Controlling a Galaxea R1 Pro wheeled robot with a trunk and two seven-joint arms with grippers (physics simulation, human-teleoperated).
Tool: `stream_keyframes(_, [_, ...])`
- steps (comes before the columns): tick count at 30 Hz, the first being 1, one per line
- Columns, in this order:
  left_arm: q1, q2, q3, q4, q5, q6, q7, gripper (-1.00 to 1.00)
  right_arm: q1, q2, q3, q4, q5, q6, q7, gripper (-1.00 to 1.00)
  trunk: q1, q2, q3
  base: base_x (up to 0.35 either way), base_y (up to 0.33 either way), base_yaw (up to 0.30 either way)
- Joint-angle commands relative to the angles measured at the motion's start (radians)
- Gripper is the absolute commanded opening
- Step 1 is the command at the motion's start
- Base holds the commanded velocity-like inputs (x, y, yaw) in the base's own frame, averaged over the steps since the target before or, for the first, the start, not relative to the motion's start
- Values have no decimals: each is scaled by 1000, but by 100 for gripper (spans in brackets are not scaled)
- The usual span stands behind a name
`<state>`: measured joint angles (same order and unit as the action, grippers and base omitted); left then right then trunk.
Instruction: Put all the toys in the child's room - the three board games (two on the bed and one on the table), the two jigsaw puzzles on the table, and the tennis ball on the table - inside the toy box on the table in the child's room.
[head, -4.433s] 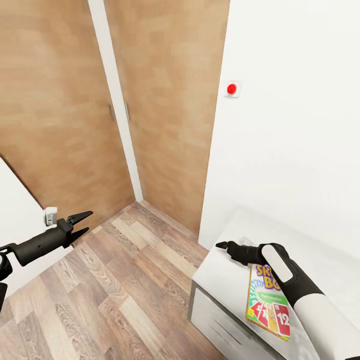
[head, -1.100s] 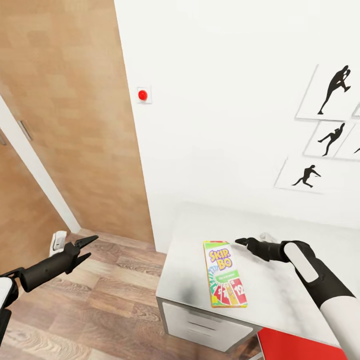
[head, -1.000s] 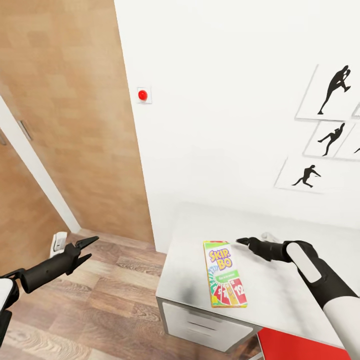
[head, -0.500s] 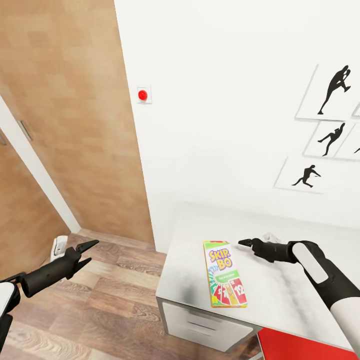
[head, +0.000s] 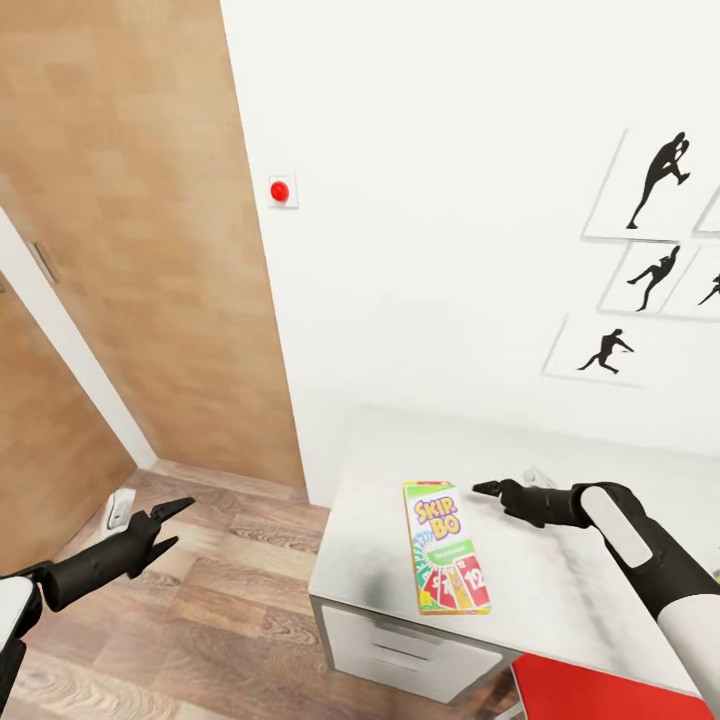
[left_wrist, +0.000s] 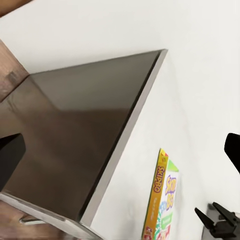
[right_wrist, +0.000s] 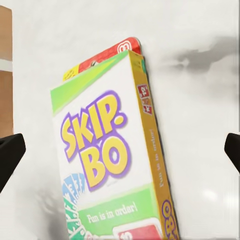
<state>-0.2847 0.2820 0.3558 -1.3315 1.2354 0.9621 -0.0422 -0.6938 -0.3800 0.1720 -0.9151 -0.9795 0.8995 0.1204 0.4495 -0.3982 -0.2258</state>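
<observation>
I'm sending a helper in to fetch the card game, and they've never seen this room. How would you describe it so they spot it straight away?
Find the white wall with black athlete silhouette prints; below it stands a light-grey desk top. Near its left end lies a flat yellow-green-red printed box lettered "SKIP-BO", just beside the robot's black right gripper. It is the one colourful thing on that pale surface.

Left end effector (head: 167, 521) spread; right end effector (head: 486, 489) extended, spread apart.

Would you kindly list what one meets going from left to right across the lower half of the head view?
Left gripper over the wood floor → SKIP-BO board game lying on the table → right gripper → red object below the table's edge.
</observation>
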Motion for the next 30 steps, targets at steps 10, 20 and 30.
stream_keyframes(10, [0, 1, 3, 31, -14, 4, -6, 100, -3, 1, 3, 10, 11, 2, 9, 100, 1, -2, -1, 0, 0, -31])
stream_keyframes(20, [1, 4, 3, 63, -16, 4, -7, 100, -12, 3, -1, 51, 11, 1, 6, 100, 1, -2, 0, 7, 0, -7])
stream_keyframes(30, [1, 3, 0, 71, -26, -20, -8, 100, -17, 9, -2, 93, 11, 2, 4, 100, 1, -2, 0, 150, 0, -1])
